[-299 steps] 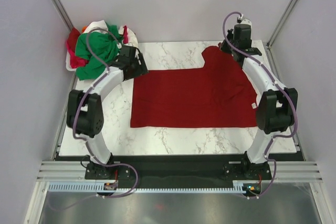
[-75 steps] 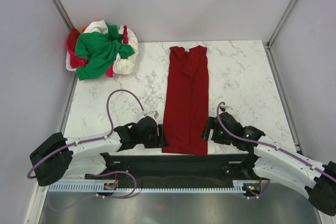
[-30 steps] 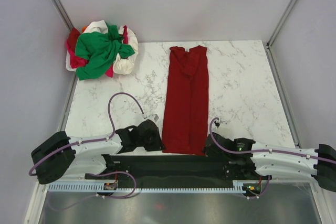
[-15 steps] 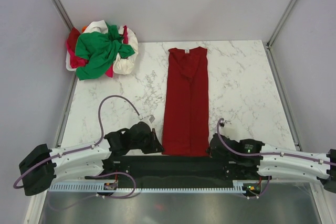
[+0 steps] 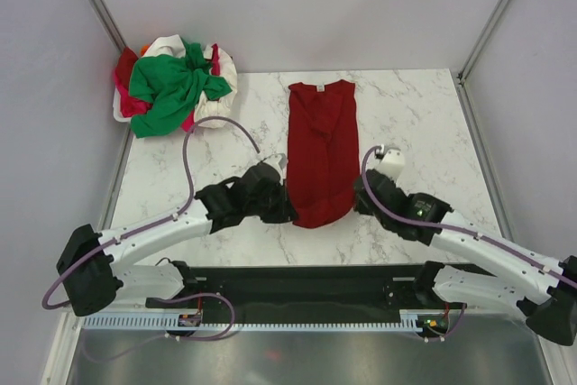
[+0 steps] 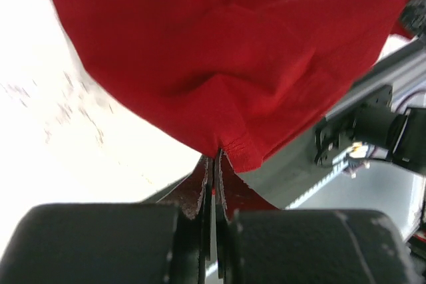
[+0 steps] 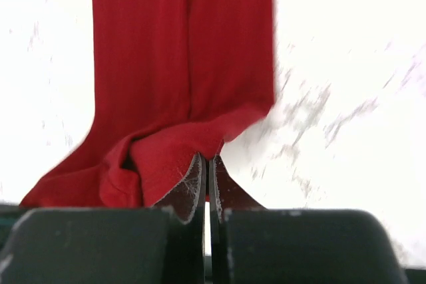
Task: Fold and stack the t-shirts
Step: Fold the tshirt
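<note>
The dark red t-shirt is seen folded into a long narrow strip on the marble bench, with its collar end and a white tag towards the far edge. Its near end is gripped at both corners. The left claw is clamped on the near left corner and the right claw on the near right corner, and the hem sags between them. In the left wrist view the fingers are pressed together on a pinch of red cloth raised off the bench. In the right wrist view the cloth is bunched at the closed tips. The green t-shirt, white t-shirt and pinkish-red t-shirt are heaped at the far left corner, well apart from both claws
</note>
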`<state>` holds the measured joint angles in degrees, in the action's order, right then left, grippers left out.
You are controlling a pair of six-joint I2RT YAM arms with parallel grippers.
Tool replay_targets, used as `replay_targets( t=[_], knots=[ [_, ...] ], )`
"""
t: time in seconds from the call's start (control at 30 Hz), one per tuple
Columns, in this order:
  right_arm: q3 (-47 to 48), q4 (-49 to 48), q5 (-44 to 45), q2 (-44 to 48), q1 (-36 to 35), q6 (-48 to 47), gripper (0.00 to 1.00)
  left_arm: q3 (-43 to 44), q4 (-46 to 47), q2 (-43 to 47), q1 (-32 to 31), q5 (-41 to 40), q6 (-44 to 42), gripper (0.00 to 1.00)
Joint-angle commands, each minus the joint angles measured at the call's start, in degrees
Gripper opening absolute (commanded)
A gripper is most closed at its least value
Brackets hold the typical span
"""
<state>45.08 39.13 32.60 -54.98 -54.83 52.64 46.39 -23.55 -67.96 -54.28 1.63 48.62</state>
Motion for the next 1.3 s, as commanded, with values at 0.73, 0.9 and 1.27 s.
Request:
replay_targets(
  t=[0.73, 0.9, 1.27],
  knots=[
    [20.13, -14.88, -16.78, -28.06, 31.71, -24.34, 0.0, 34.9, -2.9, -30.54, 21.58, 6.11, -21.64, 0.02],
    [26.01, -16.9, -16.78, -38.16, 34.17, -24.52, 0.0, 41.21, -2.99, -38.54, 23.17, 1.8, -22.25, 0.02],
    [47.65, -10.48, -18.81, -55.61, 39.88, -27.59, 0.96, 68.21, -15.73, -57.37, 27.56, -1.36, -23.04, 0.86]
  ],
)
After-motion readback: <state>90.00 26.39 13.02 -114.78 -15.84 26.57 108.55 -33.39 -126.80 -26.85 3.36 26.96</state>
